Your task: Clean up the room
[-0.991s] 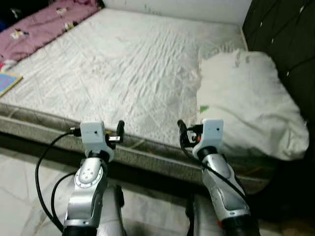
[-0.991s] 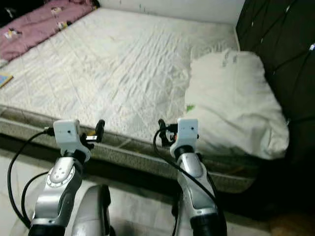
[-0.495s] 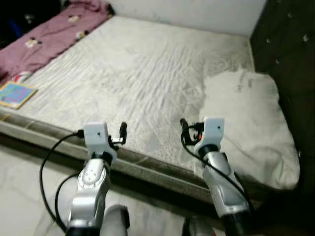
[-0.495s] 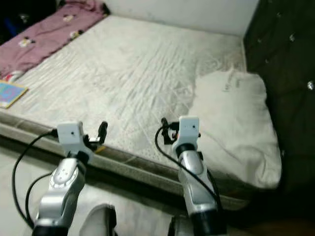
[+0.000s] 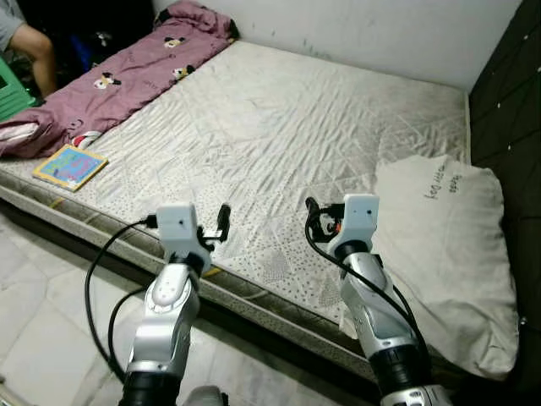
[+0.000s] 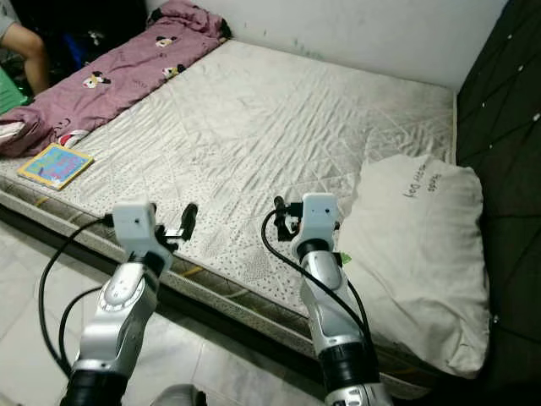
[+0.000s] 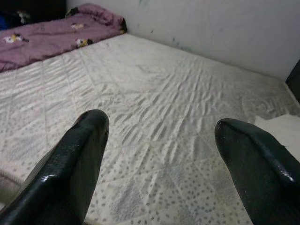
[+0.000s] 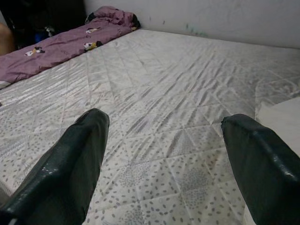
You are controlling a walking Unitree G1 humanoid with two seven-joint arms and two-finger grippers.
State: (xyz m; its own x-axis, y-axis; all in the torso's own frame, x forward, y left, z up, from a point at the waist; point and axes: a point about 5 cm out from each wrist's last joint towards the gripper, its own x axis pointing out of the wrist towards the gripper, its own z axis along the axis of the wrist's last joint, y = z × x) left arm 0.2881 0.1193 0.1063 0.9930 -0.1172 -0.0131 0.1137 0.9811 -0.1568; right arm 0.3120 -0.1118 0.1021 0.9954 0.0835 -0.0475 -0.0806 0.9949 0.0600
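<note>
White quilted mattress (image 5: 279, 127) takes up most of the head views, running from the lower left toward a pale wall (image 5: 380, 34) at the top of the frame. Its near edge crosses the lower part of the picture, partly hidden behind both arms, with pale floor tiles (image 5: 42, 330) below it at lower left. A dark tufted headboard (image 5: 507, 93) fills the right edge and is cut off by the frame.

A white pillow (image 5: 448, 245) lies at the right side of the mattress against the headboard; small dark writing near its top is too small to read. Along the upper left, a purple blanket (image 5: 127, 72) with small cartoon prints lies bunched on the far side of the bed, its left end cut off. Near it, at the left edge of the mattress, sits a flat colourful book (image 5: 70, 167); its cover cannot be made out. A person's leg (image 5: 30, 46) shows at the very top left corner, mostly out of frame, beside something green.

The left gripper (image 7: 161, 154) hovers over the near edge of the mattress at lower centre-left, its two black fingers spread wide with nothing between them. The right gripper (image 8: 164, 159) hovers at lower centre, just beside the pillow's near corner, fingers likewise spread wide and empty. Both wrist views look across the mattress toward the blanket and wall.
</note>
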